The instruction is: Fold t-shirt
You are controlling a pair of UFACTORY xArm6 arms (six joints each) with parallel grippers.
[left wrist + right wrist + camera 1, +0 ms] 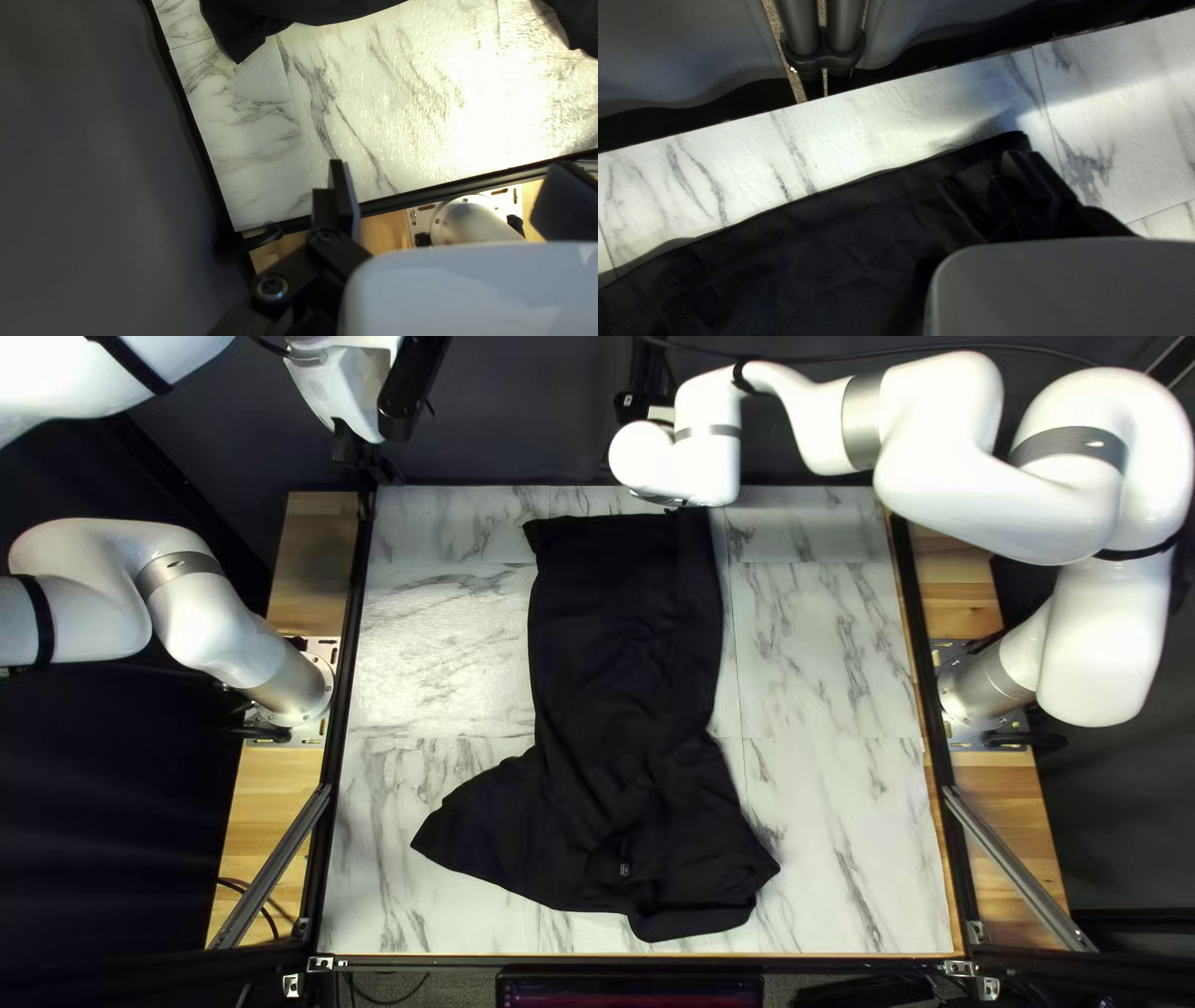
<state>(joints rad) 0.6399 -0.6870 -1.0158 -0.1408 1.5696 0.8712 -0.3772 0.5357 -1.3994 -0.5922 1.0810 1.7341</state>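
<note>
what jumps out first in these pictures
A black t-shirt lies lengthwise down the middle of the marble table, folded narrow, with its near end spread and rumpled. The right tool is shut on a far corner of the cloth. The left tool hangs open above the table's far left corner, clear of the shirt.

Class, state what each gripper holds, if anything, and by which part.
The right gripper pinches the black t-shirt at its far hem corner; left gripper holds nothing.
</note>
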